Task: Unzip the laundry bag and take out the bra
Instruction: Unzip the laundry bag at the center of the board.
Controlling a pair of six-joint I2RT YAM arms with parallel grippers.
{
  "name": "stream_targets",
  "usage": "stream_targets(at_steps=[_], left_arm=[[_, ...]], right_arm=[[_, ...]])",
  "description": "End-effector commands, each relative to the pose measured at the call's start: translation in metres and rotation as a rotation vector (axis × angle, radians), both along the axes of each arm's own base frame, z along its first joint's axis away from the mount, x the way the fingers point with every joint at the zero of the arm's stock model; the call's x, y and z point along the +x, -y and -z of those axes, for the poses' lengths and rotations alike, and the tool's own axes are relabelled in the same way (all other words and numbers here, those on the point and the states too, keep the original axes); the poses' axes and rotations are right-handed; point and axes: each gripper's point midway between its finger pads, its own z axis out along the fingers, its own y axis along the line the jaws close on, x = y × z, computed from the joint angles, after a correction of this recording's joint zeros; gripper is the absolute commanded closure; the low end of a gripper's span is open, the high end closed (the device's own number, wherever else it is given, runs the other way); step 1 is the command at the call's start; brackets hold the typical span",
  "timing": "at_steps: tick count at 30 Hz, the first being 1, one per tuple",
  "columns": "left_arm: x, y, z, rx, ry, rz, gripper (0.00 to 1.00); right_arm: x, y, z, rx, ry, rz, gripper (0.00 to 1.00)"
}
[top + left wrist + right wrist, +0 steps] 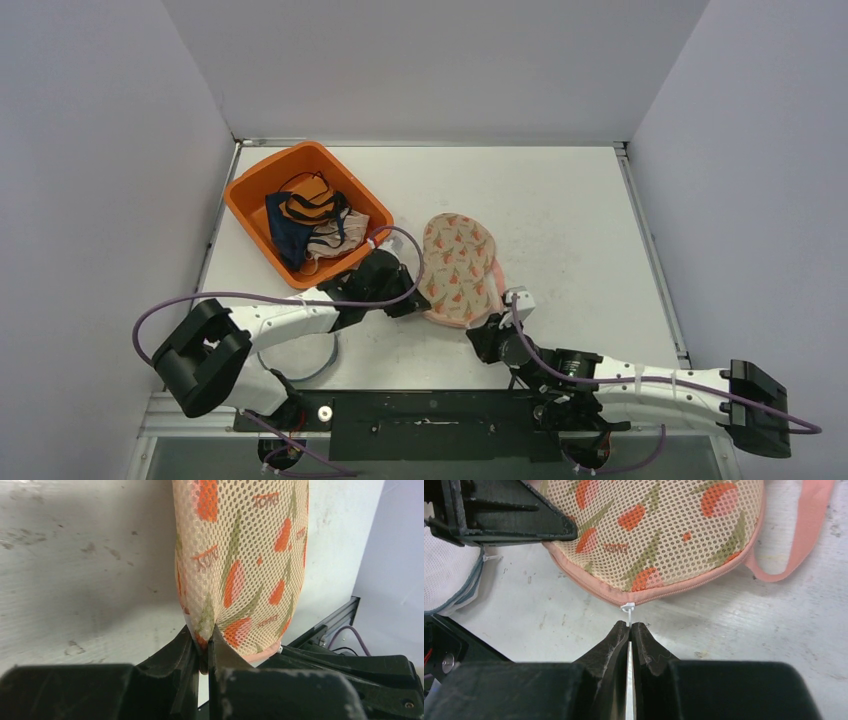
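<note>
The laundry bag is cream mesh with orange and green print and a pink zip edge, and it lies flat at mid-table. My left gripper is shut on a pinched fold of its mesh at the bag's left edge. My right gripper is shut on the white zip-tie pull of the zipper at the bag's near edge. To the right of the pull the zipper looks closed. A pink strap loops out beside the bag. The bra is hidden.
An orange basket holding several garments stands at the back left, close to the left arm. A white mesh item with a grey edge lies on the table near the left arm. The left gripper's black body sits close to the zip pull.
</note>
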Motion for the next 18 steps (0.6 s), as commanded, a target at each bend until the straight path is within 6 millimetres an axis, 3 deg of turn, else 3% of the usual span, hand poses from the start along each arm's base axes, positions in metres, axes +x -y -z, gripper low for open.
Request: stream_targets(at_steps=[1,5,7,10,18], left_arm=[[0.022,-0.024,0.003,0.115,0.044,-0.035,0.95],[0.026,-0.026,-0.009,0.114,0.053,-0.05,0.33],[0.022,-0.03,-0.016,0.107,0.051,-0.062,0.15],[0.007,-0.042,-0.019,0.095,0.028,-0.077,0.05],[-0.041,-0.062,-0.015,-0.064,-0.058,-0.132,0.03]], right_arm=[[0.004,-0.017,-0.008,0.025,0.049,-0.013,0.95],[0.003,-0.041,-0.018,0.03,0.073,-0.051,0.95],[0.003,-0.052,-0.02,0.033,0.079,-0.072,0.95],[0.002,-0.067,-0.024,0.054,0.085,-0.099,0.95],[0.002,-0.117,-0.035,0.078,0.108,-0.21,0.95]])
